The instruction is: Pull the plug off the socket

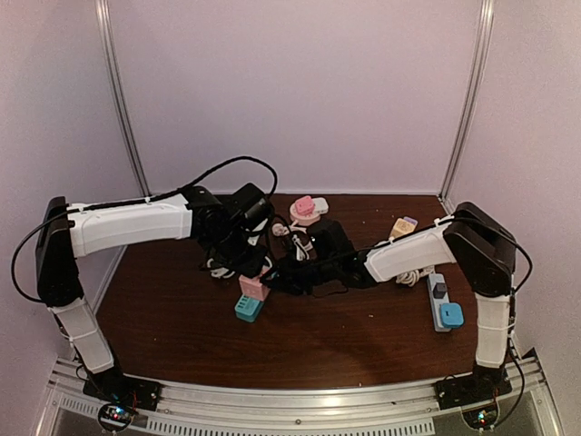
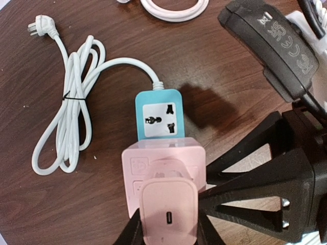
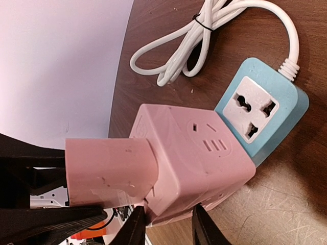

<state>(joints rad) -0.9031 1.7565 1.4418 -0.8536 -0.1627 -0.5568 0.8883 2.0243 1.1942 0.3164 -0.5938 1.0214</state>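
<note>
A pink plug (image 2: 168, 212) sits in the top face of a pink cube socket (image 2: 163, 163), which stands on a blue power strip (image 2: 158, 115). My left gripper (image 2: 168, 227) is shut on the pink plug, one finger on each side. My right gripper (image 3: 168, 227) is shut on the lower part of the pink cube socket (image 3: 199, 153). In the right wrist view the plug (image 3: 110, 171) meets the cube's face, and the blue strip (image 3: 263, 109) lies behind. In the top view both grippers meet at the cube (image 1: 254, 287).
A coiled white cable (image 2: 66, 122) with a white plug (image 2: 43, 25) lies left of the strip. The black box at the right is part of my right arm. Other sockets lie at the back (image 1: 306, 211) and right (image 1: 445, 309) of the table.
</note>
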